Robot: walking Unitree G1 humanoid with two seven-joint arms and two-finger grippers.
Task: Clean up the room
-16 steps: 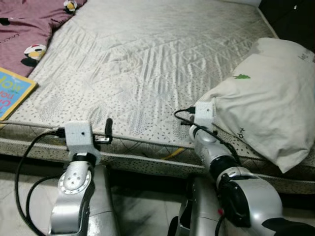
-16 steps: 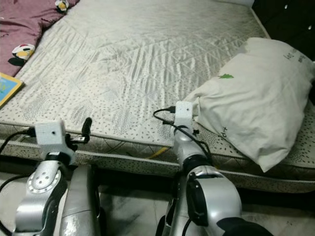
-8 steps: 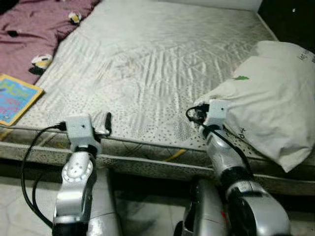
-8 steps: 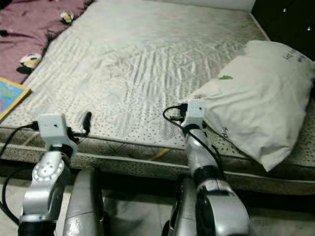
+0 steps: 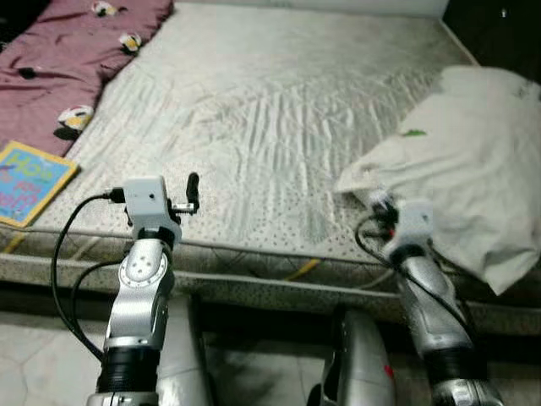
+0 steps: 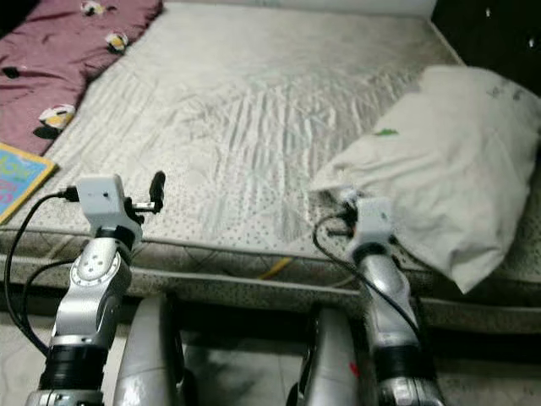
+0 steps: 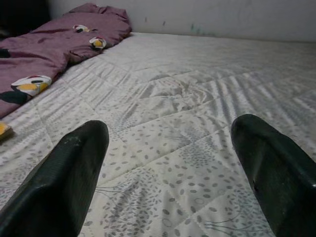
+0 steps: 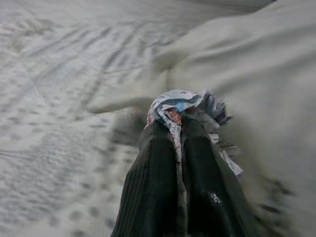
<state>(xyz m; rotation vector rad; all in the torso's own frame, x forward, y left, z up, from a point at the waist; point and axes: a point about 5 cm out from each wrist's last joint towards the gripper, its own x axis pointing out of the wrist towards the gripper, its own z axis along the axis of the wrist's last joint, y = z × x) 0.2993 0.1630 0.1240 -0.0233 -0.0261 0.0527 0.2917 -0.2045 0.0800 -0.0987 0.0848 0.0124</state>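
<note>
From your left eye view, you see one bed [image 5: 279,110] with a quilted, pale mattress cover printed with small leaf specks, one soft white pillow [image 5: 473,169] lying on its right side near the edge, one purple blanket [image 5: 59,59] with cartoon patches bunched at the far left, and one flat, bright picture book [image 5: 30,182] at the near left edge. Your left gripper [image 5: 193,190] hovers over the near left part of the mattress, and your right gripper [image 5: 376,201] hovers at the pillow's near left corner. The right eye view gives you the same layout, with the green mark on the pillow plain to see. In your left wrist view, the two black ribbed fingers [image 7: 64,182] stand wide apart with nothing between them, low over the speckled quilting, the purple blanket beyond. In your right wrist view, the jaws are pressed together on a crumpled scrap of printed wrapper [image 8: 182,106], white with blue and red marks, held up off the mattress by the pillow's left corner.
</note>
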